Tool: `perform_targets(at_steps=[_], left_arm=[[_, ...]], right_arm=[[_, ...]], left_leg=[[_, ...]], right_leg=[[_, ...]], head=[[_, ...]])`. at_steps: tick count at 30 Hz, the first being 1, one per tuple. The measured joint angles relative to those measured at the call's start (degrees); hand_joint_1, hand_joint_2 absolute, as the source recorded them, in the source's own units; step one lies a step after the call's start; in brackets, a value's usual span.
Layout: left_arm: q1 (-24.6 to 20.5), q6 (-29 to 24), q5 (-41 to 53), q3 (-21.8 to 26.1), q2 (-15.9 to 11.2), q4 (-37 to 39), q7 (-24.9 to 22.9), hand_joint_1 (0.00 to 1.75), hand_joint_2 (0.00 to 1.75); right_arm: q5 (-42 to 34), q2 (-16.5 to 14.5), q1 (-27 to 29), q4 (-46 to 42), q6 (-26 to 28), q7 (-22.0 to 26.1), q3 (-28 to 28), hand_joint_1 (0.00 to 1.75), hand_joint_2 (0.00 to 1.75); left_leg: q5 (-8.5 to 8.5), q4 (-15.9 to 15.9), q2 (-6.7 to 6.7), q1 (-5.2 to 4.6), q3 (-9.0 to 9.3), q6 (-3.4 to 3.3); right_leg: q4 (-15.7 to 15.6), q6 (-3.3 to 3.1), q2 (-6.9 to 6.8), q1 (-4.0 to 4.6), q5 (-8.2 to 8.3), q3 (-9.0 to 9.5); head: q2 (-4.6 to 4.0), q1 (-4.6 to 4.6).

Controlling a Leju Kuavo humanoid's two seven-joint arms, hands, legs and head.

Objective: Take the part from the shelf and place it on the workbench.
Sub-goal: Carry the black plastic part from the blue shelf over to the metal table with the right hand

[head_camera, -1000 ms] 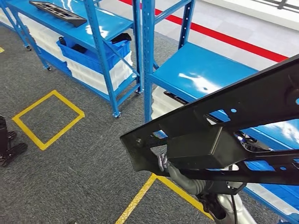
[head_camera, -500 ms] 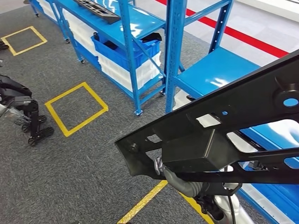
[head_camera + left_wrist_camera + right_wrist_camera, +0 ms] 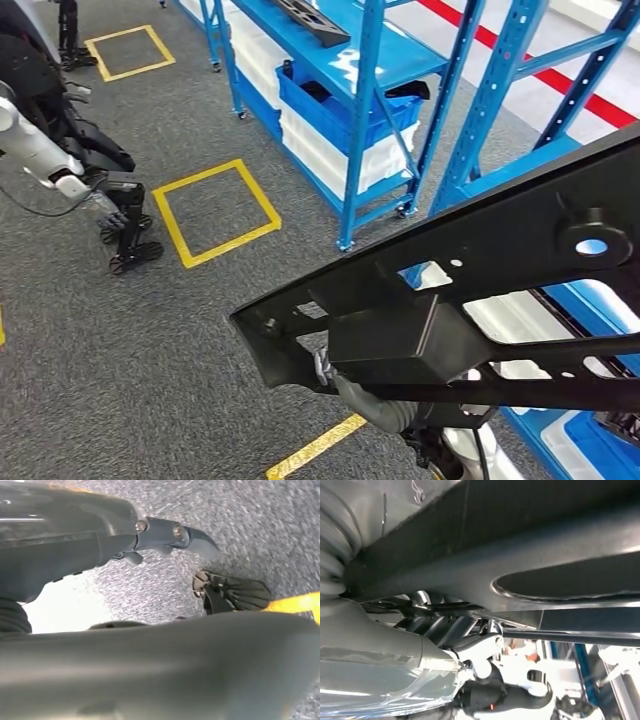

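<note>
Head view: big black part (image 3: 483, 300), a long flat frame with cut-outs and a boxy block at its middle, sits across the lower right of the frame, carried in the air above the grey carpet floor (image 3: 151, 340), off the shelf. Left hand (image 3: 326, 366) is under the part's near edge, grey fingers (image 3: 323, 358) curled up against the underside; most of the hand is hidden by the part, so the exact grip is hard to read, but it supports the part. Right hand (image 3: 342, 565) in the right wrist view: ribbed grey cover pressed right under the part (image 3: 531, 545); its fingers are hidden, cannot tell how far they are closed.

Behind: blue shelf (image 3: 362, 90) with another black part (image 3: 313, 20) on top and a blue bin (image 3: 340, 105) below. Yellow tape square (image 3: 215, 212) on the floor. Another robot's arm (image 3: 45, 150) comes in at the left, above black legs and feet.
</note>
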State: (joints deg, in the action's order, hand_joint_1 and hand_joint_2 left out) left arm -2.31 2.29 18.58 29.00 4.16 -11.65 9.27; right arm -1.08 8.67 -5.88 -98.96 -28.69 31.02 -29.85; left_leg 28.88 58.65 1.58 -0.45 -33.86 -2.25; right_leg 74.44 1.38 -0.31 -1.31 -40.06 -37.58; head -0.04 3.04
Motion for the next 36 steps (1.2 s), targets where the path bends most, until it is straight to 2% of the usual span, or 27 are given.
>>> perform_targets(at_steps=[1, 2, 4, 6, 7, 8, 9, 11, 12, 13, 15, 16, 17, 18, 20, 22, 24, 25, 27, 28, 29, 30, 31, 32, 33, 34, 36], left_arm=[[0.0, 0.0, 0.0, 0.0, -0.3, 0.0, 0.0, 0.0, 1.75], [0.0, 0.0, 0.1, 0.1, -0.6, 0.0, 0.1, 0.0, 1.75], [0.0, 0.1, 0.3, 0.1, -1.0, 0.0, 0.3, 0.0, 1.75], [-0.2, 0.3, 0.6, 0.1, -1.3, 0.0, 0.8, 0.0, 1.75], [-0.2, 0.6, 0.8, 0.1, -1.4, 0.0, 1.3, 0.0, 1.75], [-0.1, 1.0, 0.8, 0.1, -1.5, 0.0, 1.9, 0.0, 1.75], [-0.1, 1.5, 0.9, 0.1, -1.7, 0.0, 2.5, 0.0, 1.75], [-0.4, 2.2, 0.9, 0.2, -1.8, 0.0, 3.6, 0.0, 1.75], [-0.7, 2.6, 0.9, 0.2, -1.9, 0.0, 3.9, 0.0, 1.75], [-1.0, 2.8, 0.9, 0.2, -1.9, 0.0, 4.1, 0.0, 1.75], [-1.2, 3.1, 1.0, 0.2, -2.0, 0.0, 4.3, 0.0, 1.75], [-1.1, 3.1, 1.0, 0.2, -2.1, 0.0, 4.4, 0.0, 1.75], [-1.0, 3.1, 0.9, 0.2, -2.2, 0.0, 4.2, 0.0, 1.75], [-0.9, 3.0, 0.9, 0.3, -2.3, 0.0, 4.0, 0.0, 1.75], [-1.0, 2.6, 0.9, 0.6, -2.7, 0.0, 3.3, 0.0, 1.75], [-1.0, 1.8, 1.5, 0.8, -3.3, 0.0, 1.7, 0.0, 1.75], [-0.7, 0.7, 2.2, 1.0, -4.1, 0.0, -0.6, 0.0, 1.75], [-0.5, 0.2, 2.5, 1.0, -4.3, 0.0, -1.7, 0.0, 1.75], [-0.5, -0.4, 2.7, 1.2, -4.8, 0.0, -3.8, 0.0, 1.75], [-0.7, -0.6, 2.7, 1.3, -4.9, 0.0, -4.5, 0.0, 1.75], [-0.8, -0.6, 2.7, 1.4, -5.0, 0.0, -5.2, 0.0, 1.75], [-0.8, -0.6, 2.7, 1.5, -5.0, 0.0, -5.7, 0.0, 1.75], [-0.8, -0.6, 2.7, 1.7, -5.0, 0.0, -6.3, 0.0, 1.75], [-0.7, -0.5, 2.8, 1.8, -5.0, 0.0, -6.9, 0.0, 1.75], [-0.6, -0.5, 2.9, 1.9, -5.0, 0.0, -7.4, 0.0, 1.75], [-0.5, -0.5, 2.9, 1.9, -4.9, 0.0, -7.7, 0.0, 1.75], [-0.6, -0.5, 3.1, 2.0, -4.8, 0.0, -7.9, 0.0, 1.75]], right_arm=[[0.2, 0.0, 0.1, 0.1, 0.0, 0.0, 0.0, 1.75, 1.75], [0.3, 0.0, 0.1, 0.2, 0.1, 0.0, -0.1, 1.75, 1.75], [0.4, -0.1, 0.0, 0.3, 0.2, 0.3, -0.1, 1.75, 1.75], [0.4, -0.1, 0.0, 0.4, 0.2, 0.7, -0.1, 1.75, 1.75], [0.4, -0.2, -0.1, 0.4, 0.1, 0.9, -0.1, 1.75, 1.75], [0.4, -0.3, -0.3, 0.4, 0.1, 1.0, -0.1, 1.75, 1.75], [0.4, -0.4, -0.5, 0.4, -0.1, 1.0, -0.1, 1.75, 1.75], [0.3, -1.0, -1.0, 0.5, -0.3, 1.4, -0.2, 1.75, 1.75], [0.2, -1.3, -1.1, 0.6, -0.4, 1.6, -0.2, 1.75, 1.75], [0.2, -1.6, -1.2, 0.7, -0.5, 1.9, -0.3, 1.75, 1.75], [0.2, -2.3, -1.4, 1.1, -0.6, 2.0, -0.6, 1.75, 1.75], [0.1, -2.7, -1.6, 1.3, -0.6, 2.0, -0.9, 1.75, 1.75], [0.1, -3.1, -1.8, 1.5, -0.6, 2.0, -1.2, 1.75, 1.75], [0.2, -3.5, -2.0, 1.6, -0.6, 2.0, -1.5, 1.75, 1.75], [0.2, -4.2, -2.6, 2.0, -0.7, 1.9, -2.1, 1.75, 1.75], [0.2, -4.7, -3.4, 2.5, -0.6, 1.7, -2.9, 1.75, 1.75], [0.2, -5.2, -4.2, 3.1, -0.6, 1.6, -3.6, 1.75, 1.75], [0.2, -5.5, -4.7, 3.3, -0.6, 1.5, -4.0, 1.75, 1.75], [0.2, -5.7, -5.7, 3.8, -0.4, 1.1, -4.7, 1.75, 1.75], [0.2, -5.7, -5.9, 4.1, -0.2, 0.8, -5.0, 1.75, 1.75], [0.2, -5.6, -6.1, 4.3, -0.1, 0.5, -5.2, 1.75, 1.75], [0.2, -5.6, -6.1, 4.6, 0.0, 0.4, -5.4, 1.75, 1.75], [0.1, -5.5, -6.2, 4.9, 0.1, 0.4, -5.6, 1.75, 1.75], [0.0, -5.4, -6.3, 5.2, 0.1, 0.4, -5.8, 1.75, 1.75], [-0.2, -5.4, -6.6, 5.4, 0.2, 0.4, -6.0, 1.75, 1.75], [-0.3, -5.3, -6.9, 5.7, 0.3, 0.4, -6.2, 1.75, 1.75], [-0.8, -5.1, -7.4, 6.3, 0.4, 0.5, -6.6, 1.75, 1.75]], left_leg=[[0.07, 0.0, 0.83, -0.04, 0.11, -0.02], [0.17, 0.1, 1.67, -0.05, 0.29, 0.04], [0.51, 0.4, 3.27, -0.05, 0.4, 0.34], [0.7, 0.8, 4.67, 0.14, -0.04, 0.82], [0.67, 0.9, 5.34, 0.25, -0.29, 1.09], [0.64, 0.9, 5.92, 0.43, -0.44, 1.34], [0.78, 1.0, 5.59, 0.42, -0.5, 1.63], [2.25, 3.5, 2.92, 0.32, -1.66, 2.27], [3.67, 6.5, 1.13, 0.36, -3.13, 2.61], [5.21, 10.3, 0.04, 0.52, -5.13, 2.93], [6.67, 16.0, -0.69, 0.92, -8.33, 3.37], [5.92, 16.1, -0.85, 1.05, -8.53, 3.46], [4.17, 13.9, -1.15, 1.13, -7.53, 3.45], [1.97, 10.0, -1.96, 1.1, -5.68, 3.33], [-0.58, 3.5, -4.66, 0.47, -2.51, 2.81], [-0.54, 1.7, -5.94, -0.27, -1.89, 2.18], [-0.61, 1.2, -4.93, -0.33, -1.82, 1.54], [-0.69, 0.8, -4.38, -0.21, -1.53, 1.2], [-0.85, 0.1, -3.17, 0.13, -0.91, 0.55], [-0.82, 0.1, -2.42, 0.1, -0.82, 0.35], [-0.78, 0.1, -1.62, 0.08, -0.79, 0.21], [-0.73, 0.1, -0.77, 0.05, -0.74, 0.17], [-0.65, 0.2, 0.07, 0.03, -0.62, 0.17], [-0.54, 0.2, 0.88, 0.05, -0.43, 0.22], [-0.38, 0.3, 1.66, 0.09, -0.23, 0.35], [-0.19, 0.5, 2.37, 0.16, -0.15, 0.53], [0.06, 0.9, 3.7, 0.34, -0.46, 1.03]], right_leg=[[-0.3, -0.06, 0.14, 0.05, 1.23, -0.36], [-2.8, -0.12, 0.4, 0.07, 3.46, 0.32], [-10.1, -0.31, 2.84, -0.09, 7.91, 2.85], [-14.0, -0.44, 5.21, -0.21, 9.29, 4.23], [-14.2, -0.53, 5.42, -0.15, 9.07, 4.37], [-14.4, -0.69, 4.82, -0.13, 9.02, 4.5], [-14.6, -0.95, 4.12, -0.15, 9.02, 4.7], [-14.8, -1.57, 2.43, -0.28, 8.93, 5.22], [-14.9, -1.84, 1.47, -0.23, 8.78, 5.44], [-14.9, -2.03, 0.5, -0.15, 8.58, 5.61], [-14.9, -2.12, -1.32, -0.07, 8.14, 6.0], [-14.9, -2.06, -2.07, -0.06, 7.89, 6.27], [-14.9, -1.96, -2.76, -0.06, 7.62, 6.63], [-14.9, -1.84, -3.41, -0.05, 7.31, 7.04], [-15.0, -1.45, -4.56, 0.13, 6.8, 7.64], [-15.1, -0.94, -5.64, 0.32, 6.51, 7.87], [-15.3, -0.37, -6.39, 0.26, 6.13, 8.32], [-15.0, -0.19, -5.68, 0.19, 5.67, 8.47], [-11.0, -0.12, -2.58, 0.08, 3.2, 6.91], [-7.3, -0.2, -1.11, 0.12, 1.56, 5.0], [-3.4, -0.24, -0.33, 0.15, 0.14, 2.75], [-0.6, -0.25, -0.04, 0.18, -0.32, 0.9], [0.2, -0.24, 0.09, 0.19, 0.45, -0.07], [-1.4, -0.25, 0.23, 0.18, 2.42, 0.1], [-4.8, -0.26, 0.66, 0.15, 5.11, 1.12], [-8.3, -0.33, 1.79, 0.06, 7.17, 2.37], [-13.4, -0.45, 3.83, -0.05, 9.0, 4.17]], head=[[0.0, 0.0], [0.0, 0.0], [0.0, 0.02], [0.0, 0.03], [0.0, 0.04], [-0.01, 0.02], [-0.01, 0.04], [-0.01, 0.14], [0.0, 0.2], [0.0, 0.22], [0.0, 0.22], [0.0, 0.22], [0.0, 0.22], [0.0, 0.22], [0.0, 0.23], [0.0, 0.23], [0.0, 0.22], [0.0, 0.22], [-0.01, 0.13], [-0.01, 0.09], [-0.01, 0.05], [-0.01, 0.05], [0.0, 0.05], [0.0, 0.04], [0.0, 0.04], [0.0, 0.05], [0.0, 0.09]])
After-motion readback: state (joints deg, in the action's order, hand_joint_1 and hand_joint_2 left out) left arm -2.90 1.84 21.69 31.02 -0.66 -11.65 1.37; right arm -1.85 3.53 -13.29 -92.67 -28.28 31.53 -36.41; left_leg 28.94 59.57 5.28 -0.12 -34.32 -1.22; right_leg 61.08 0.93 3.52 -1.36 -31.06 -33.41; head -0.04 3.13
